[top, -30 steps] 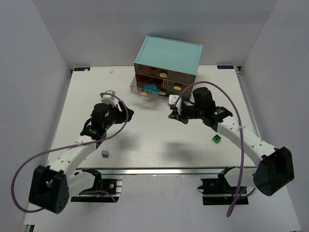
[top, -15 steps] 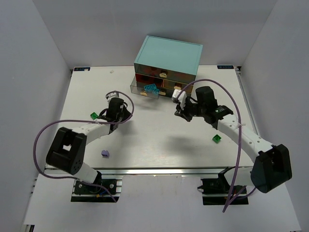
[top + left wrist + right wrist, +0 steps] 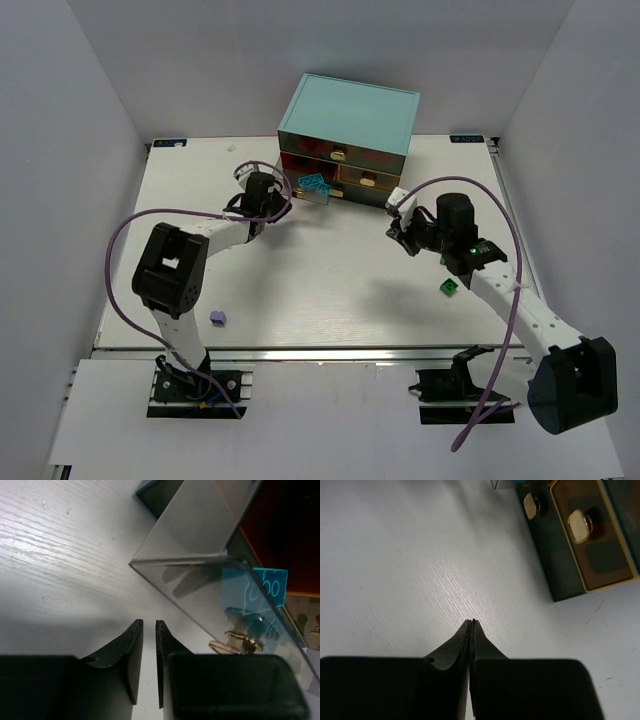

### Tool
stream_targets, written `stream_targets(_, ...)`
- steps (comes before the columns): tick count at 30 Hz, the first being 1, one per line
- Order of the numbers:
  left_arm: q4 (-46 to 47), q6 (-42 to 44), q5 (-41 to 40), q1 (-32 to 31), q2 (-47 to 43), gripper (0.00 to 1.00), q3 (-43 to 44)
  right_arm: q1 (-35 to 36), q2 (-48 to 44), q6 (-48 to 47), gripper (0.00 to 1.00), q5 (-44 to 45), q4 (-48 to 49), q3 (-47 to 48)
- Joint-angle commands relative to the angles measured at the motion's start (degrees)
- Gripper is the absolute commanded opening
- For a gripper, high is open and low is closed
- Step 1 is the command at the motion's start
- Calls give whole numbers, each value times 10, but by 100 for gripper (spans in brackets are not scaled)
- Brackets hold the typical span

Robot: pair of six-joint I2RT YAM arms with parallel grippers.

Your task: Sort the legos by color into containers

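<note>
The light-teal cabinet stands at the back of the table. Its lower left drawer is pulled out, and teal-blue legos lie inside it. In the left wrist view that clear drawer fills the upper right, with a teal-blue lego and a tan handle showing through it. My left gripper sits just off the drawer's near left corner, its jaws a narrow gap apart and empty. My right gripper is shut on nothing, over bare table in front of the cabinet's right side.
A green lego lies on the table under the right forearm. A lavender lego lies near the front left edge. Shut drawers with tan handles show in the right wrist view.
My left gripper has swung from the left middle of the table up to the open drawer's corner. My right gripper has moved right, away from the drawer.
</note>
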Motion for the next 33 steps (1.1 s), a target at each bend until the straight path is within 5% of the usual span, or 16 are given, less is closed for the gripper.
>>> stream_targets(1,-5,-26,-4,-7,12,28,48,-1,-34,14,0,-34,37,2)
stream_targets(15,-98,3,-5,-7,132,71,247,-2,-34,31,0,-44,27,12)
stream_targets(23,-114,18,-10,-1,158,83,290,-4,-24,36,0,-24,29,11)
stream_targets(27,-94,27,2,-1,134,70,252,-7,-20,36,0,-18,30,12)
stream_targets(31,-26,53,18,4,63,21,143,-8,-15,107,0,39,75,-3)
stream_targets(33,-5,81,38,4,38,10,113,-11,-9,128,5,53,102,-5)
